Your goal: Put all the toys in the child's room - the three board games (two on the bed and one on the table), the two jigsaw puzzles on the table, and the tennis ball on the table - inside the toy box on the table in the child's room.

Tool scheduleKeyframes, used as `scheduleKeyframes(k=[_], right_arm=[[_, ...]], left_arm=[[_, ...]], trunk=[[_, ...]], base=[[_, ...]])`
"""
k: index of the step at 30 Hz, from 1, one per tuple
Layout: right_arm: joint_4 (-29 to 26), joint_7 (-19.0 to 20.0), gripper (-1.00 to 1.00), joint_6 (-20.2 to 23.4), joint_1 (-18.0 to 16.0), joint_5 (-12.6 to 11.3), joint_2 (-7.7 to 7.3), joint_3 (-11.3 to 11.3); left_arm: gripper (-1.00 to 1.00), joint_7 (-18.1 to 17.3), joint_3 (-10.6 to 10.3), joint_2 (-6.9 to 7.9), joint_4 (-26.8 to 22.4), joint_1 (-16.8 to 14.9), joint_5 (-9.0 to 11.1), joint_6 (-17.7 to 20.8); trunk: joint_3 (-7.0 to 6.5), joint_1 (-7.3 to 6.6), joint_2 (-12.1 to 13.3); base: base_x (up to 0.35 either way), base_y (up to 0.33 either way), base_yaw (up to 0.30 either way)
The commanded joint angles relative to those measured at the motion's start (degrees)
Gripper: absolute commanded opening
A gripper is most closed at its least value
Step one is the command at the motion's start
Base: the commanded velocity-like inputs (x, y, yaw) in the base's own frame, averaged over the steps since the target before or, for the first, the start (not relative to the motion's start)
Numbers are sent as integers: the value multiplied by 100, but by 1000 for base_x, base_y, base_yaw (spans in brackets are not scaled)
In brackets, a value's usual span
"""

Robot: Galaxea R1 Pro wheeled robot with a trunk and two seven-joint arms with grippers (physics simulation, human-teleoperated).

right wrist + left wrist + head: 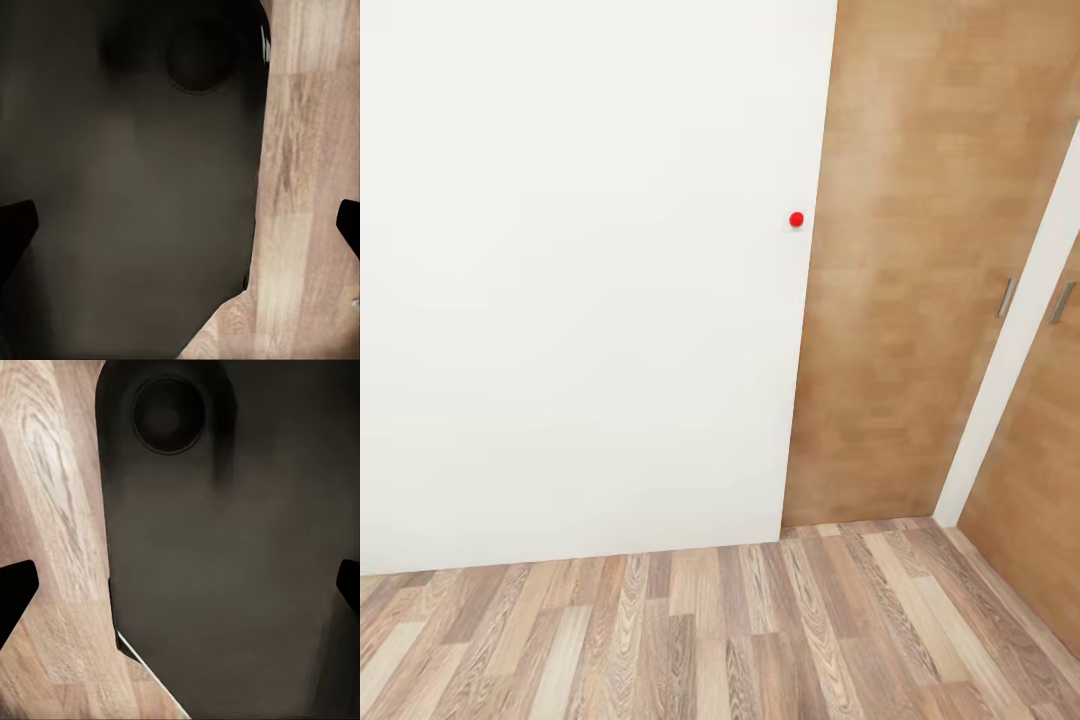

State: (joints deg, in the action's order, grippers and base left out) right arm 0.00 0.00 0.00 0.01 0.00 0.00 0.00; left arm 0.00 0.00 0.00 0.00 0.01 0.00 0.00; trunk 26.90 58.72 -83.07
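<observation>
Head view bright, even, shadowless; wrist views dim, dark body (pixel 225 570) blurred, soft.

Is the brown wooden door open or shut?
Shut, it seems. The wooden door sits flat beside the white wall, no gap or room showing past it.

No legible text anywhere, seemingly.

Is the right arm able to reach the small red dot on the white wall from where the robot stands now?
Probably not. The red dot sits high on the white wall, beyond a strip of wooden floor, while the right wrist camera looks at the floor beside a dark robot part.
</observation>
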Motion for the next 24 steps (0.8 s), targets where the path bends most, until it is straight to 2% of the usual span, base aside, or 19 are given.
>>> scheduleKeyframes(k=[1, 8, 15, 24], right_arm=[[0, 0, 100, 0, -1, 0, 0, 0], [3, 42, 100, -11, -10, -50, 26, -14], [-22, 50, 100, -23, -10, -48, 241, -18], [-24, 53, 100, -21, -10, -58, 270, -11]], left_arm=[[100, 0, 0, 0, 0, -1, 0, 0], [100, -17, 22, -33, -6, -9, 14, -9], [100, -17, 18, -151, -8, -10, 13, -9], [100, -18, 15, -166, -9, -10, 9, -5]], trunk=[[3, 0, -1], [3, 0, -1], [3, 0, -1], [3, 0, -1]], base=[[0, 0, 0], [0, 0, 0], [0, 0, 0], [0, 0, 0]])
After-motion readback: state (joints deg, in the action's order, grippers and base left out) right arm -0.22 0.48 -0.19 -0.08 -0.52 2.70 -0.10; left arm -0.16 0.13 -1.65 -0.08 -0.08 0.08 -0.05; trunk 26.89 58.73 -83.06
